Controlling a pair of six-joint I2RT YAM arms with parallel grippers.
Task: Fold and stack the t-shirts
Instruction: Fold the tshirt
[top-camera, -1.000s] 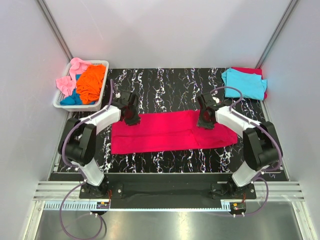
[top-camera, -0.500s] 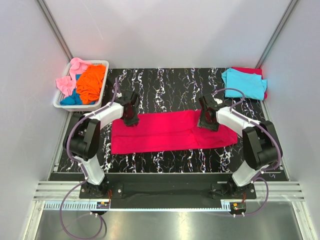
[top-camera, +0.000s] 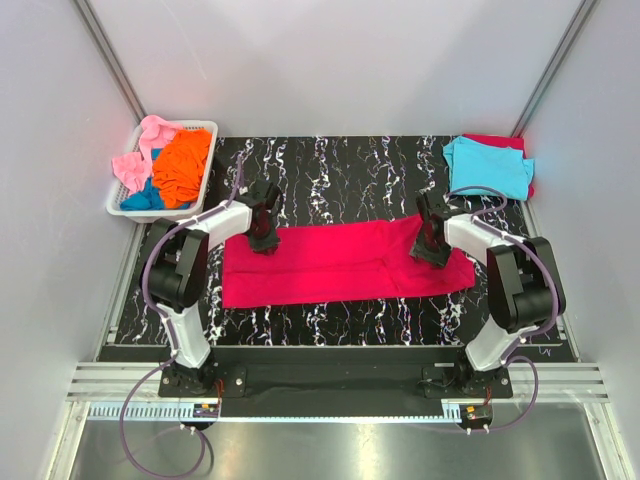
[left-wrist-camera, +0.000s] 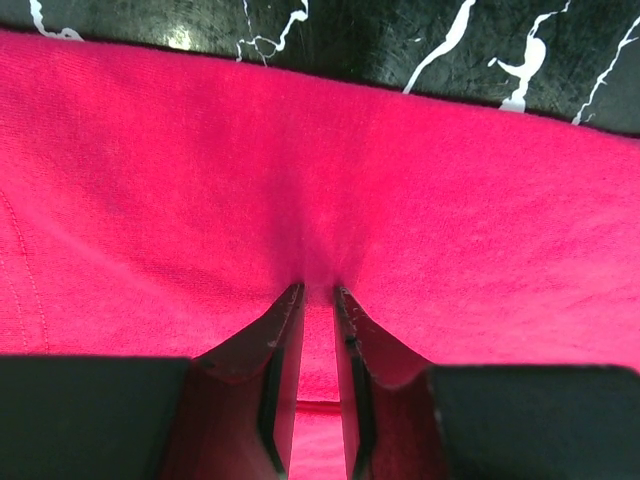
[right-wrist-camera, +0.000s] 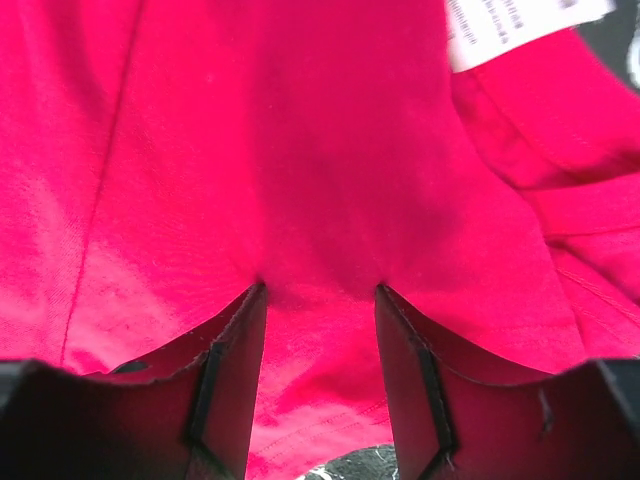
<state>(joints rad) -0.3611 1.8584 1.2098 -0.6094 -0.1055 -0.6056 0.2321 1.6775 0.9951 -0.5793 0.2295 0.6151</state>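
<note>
A large crimson-red t-shirt (top-camera: 340, 265) lies folded into a long band across the middle of the black marbled table. My left gripper (top-camera: 263, 240) is at its far left edge. In the left wrist view the jaws (left-wrist-camera: 320, 290) stand almost together, pinching a puckered ridge of the red cloth (left-wrist-camera: 450, 200). My right gripper (top-camera: 432, 250) is on the band's right end. In the right wrist view the jaws (right-wrist-camera: 320, 288) stand apart, tips pressed into the red cloth (right-wrist-camera: 300, 150) near a white label (right-wrist-camera: 520, 25).
A white slotted basket (top-camera: 207, 180) at the back left holds orange (top-camera: 182, 165), pink (top-camera: 140, 150) and blue (top-camera: 140, 197) shirts. A folded cyan shirt (top-camera: 488, 165) lies on a red one (top-camera: 495, 140) at the back right corner.
My right gripper has slid to the right along the shirt's far edge. My left gripper has stayed at the far left edge, its arm swung a little.
</note>
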